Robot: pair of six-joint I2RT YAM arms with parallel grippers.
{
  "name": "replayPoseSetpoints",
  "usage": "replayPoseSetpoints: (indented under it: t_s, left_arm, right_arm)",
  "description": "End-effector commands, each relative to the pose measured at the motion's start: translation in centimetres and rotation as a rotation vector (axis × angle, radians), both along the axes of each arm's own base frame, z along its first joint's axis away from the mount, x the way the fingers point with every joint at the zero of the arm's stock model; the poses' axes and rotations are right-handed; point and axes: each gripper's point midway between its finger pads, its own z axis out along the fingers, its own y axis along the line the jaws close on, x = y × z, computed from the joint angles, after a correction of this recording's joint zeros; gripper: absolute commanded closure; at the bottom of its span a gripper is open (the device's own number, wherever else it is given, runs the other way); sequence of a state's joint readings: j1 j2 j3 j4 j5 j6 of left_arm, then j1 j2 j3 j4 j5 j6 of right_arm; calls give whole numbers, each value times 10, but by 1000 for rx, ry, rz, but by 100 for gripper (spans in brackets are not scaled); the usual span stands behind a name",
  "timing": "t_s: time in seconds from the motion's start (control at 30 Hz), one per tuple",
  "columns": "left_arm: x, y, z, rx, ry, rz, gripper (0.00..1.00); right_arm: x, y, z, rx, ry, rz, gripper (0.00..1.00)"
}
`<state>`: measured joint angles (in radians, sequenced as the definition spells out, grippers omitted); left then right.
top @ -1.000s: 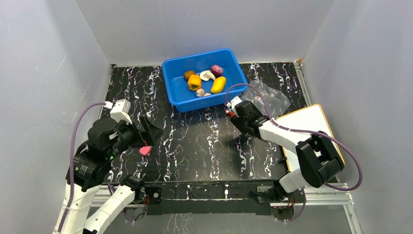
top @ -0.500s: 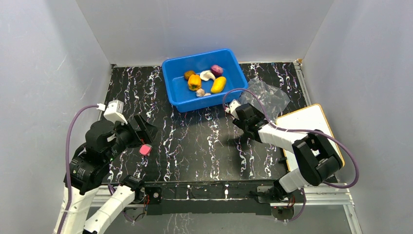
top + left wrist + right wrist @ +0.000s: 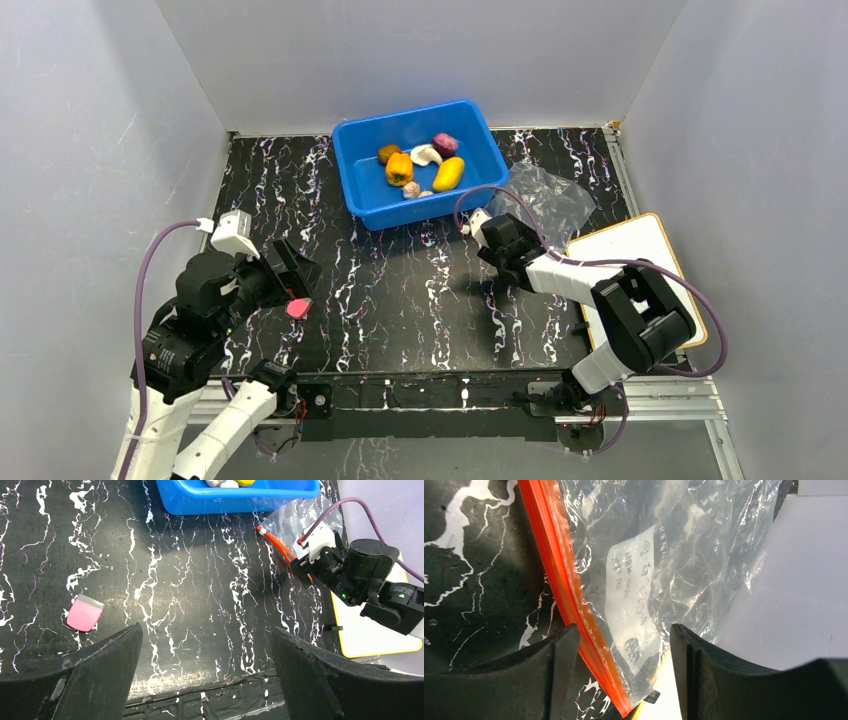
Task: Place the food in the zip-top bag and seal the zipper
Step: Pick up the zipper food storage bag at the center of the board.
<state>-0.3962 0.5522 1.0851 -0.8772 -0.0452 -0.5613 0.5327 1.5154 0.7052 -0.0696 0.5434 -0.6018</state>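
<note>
From above, the food lies in the blue bin, and the zip-top bag lies flat just right of the bin's front right corner. That view barely shows the zipper. The right wrist view shows it plainly: the orange strip runs between the spread fingers of the right gripper, not pinched. The left gripper, jaws wide apart and holding nothing, hovers well front-left of the bin, near a pink block.

blue bin: rear centre of table | pink block: front left | white board: right edge
</note>
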Motion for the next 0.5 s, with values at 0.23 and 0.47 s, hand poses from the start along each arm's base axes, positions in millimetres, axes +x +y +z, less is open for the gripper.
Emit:
replayPoseSetpoints:
  t_s: [0.23, 0.47]
  left_arm:
    - [-2, -2, 5, 0, -11, -22, 4]
    - [2, -19, 14, -58, 11, -75, 6]
  right_arm:
    - [14, -3, 25, -5, -91, -59, 86]
    - [8, 11, 53, 145, -98, -57, 100]
